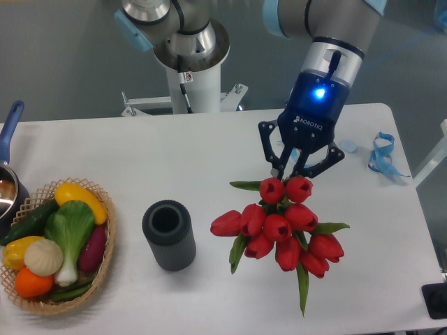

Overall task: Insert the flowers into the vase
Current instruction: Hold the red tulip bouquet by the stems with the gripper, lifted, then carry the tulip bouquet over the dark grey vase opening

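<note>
You were looking down at a white table (209, 153) from a fixed camera. The robot arm (328, 42) reached in from the top right, a blue light glowing on its wrist. Its gripper (293, 169) pointed down toward the table, right of centre, the two black fingers (278, 166) drawn in close together over the top of the flowers (279, 227). They appeared clenched on the hidden stem end of the bunch, though the actual contact was covered by the uppermost tulip heads.

The flowers spread out directly below the gripper, touching it at their upper end. The bunch ran lengthwise from the gripper down toward the front edge of the table, leaning slightly to the right. The red heads faced the camera, with one head jutting out to the left. A long green leaf trailed from the lower end, and another leaf stuck out to the left just under the fingers.

The basket (105, 258) sat at the far left, filled with toy vegetables (59, 237).

The vase (168, 234) stood upright on the table between the basket and the flowers, its round mouth open to the camera. It stood apart from the bunch, to the left of the tulips.

A blue strap (384, 155) lay near the right edge of the table.

A blue pan handle (10, 124) showed at the left edge.
</note>
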